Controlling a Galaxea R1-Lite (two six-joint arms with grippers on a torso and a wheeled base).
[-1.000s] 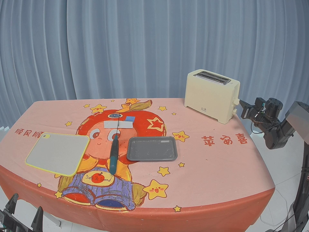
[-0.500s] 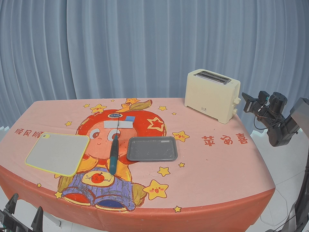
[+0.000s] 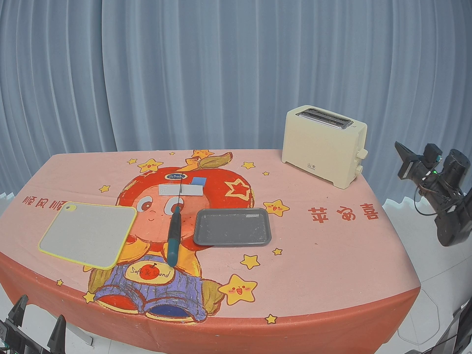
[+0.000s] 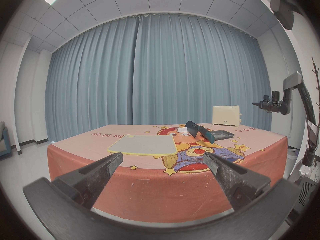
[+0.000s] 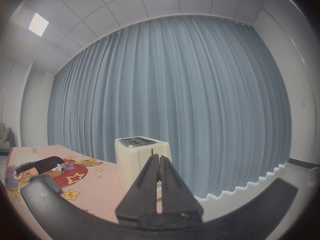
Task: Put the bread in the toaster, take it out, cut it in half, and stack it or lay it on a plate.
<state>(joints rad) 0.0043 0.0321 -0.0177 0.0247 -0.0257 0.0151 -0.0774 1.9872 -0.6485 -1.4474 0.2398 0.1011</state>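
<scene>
Both claws empty and off the table point(image 3: 334, 251); toaster point(image 3: 323, 146) stands far right.

The right claw point(image 5: 157, 158) hangs beyond the table's right edge, just off the toaster's lever point(image 3: 362, 154) end, fingers pressed together on nothing; the left claw point(image 4: 162, 157) sits low before the near left edge, spread wide, holding nothing; the slots point(image 3: 324, 118) are too dark to tell whether bread sits inside; the board point(image 3: 88, 233) lies near left, the knife point(image 3: 173, 232) between it and the tray point(image 3: 232, 227), handle toward the near edge. Risks, as I judge them: the toaster stands close to the right edge and looks light, so a sideways nudge from the right claw could slide or tip it; a reach across the middle could catch the knife and knock it away.
</scene>
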